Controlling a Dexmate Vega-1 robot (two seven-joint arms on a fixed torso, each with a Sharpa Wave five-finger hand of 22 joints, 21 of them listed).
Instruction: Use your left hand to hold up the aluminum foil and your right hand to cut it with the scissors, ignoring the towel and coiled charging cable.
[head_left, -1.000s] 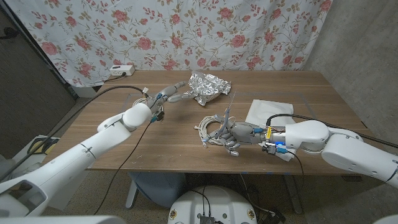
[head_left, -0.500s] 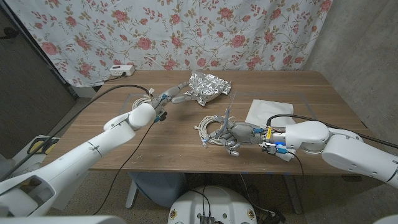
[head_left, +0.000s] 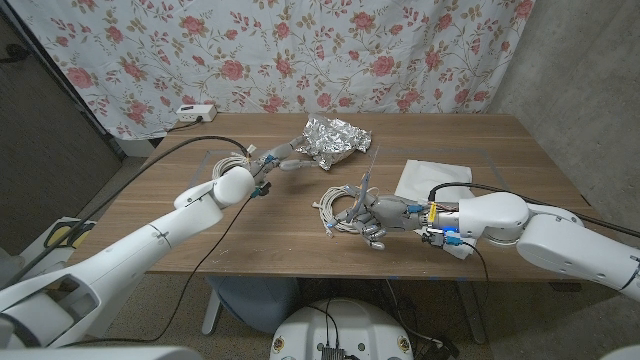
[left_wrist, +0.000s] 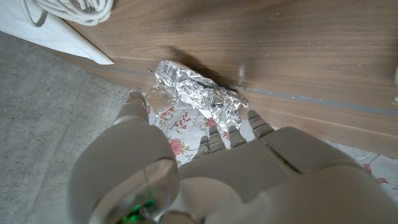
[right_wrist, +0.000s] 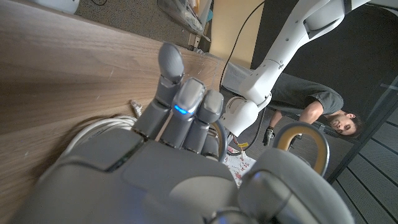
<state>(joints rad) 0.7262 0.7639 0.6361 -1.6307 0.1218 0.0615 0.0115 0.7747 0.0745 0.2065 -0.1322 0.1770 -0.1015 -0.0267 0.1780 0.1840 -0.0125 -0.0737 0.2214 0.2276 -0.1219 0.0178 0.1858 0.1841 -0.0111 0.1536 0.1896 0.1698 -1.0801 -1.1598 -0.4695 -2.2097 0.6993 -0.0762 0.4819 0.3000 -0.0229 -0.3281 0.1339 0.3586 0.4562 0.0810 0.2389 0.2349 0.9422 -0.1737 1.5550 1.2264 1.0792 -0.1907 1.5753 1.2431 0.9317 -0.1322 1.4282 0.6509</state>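
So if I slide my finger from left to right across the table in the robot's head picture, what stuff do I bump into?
White power strip → robot's left hand → crumpled shiny aluminum foil → robot's right hand gripping the scissors over the coiled white charging cable → folded white towel.

You are looking at a wooden table (head_left: 260, 225) standing before a white curtain (head_left: 300, 55) printed with red roses, which is hanging across the whole back of the room. A grey wall (head_left: 575, 70) is rising at the right. A dark panel (head_left: 45, 130) is standing at the left. A white power strip (head_left: 195, 113) is lying at the table's far left corner. Even light is falling over everything.
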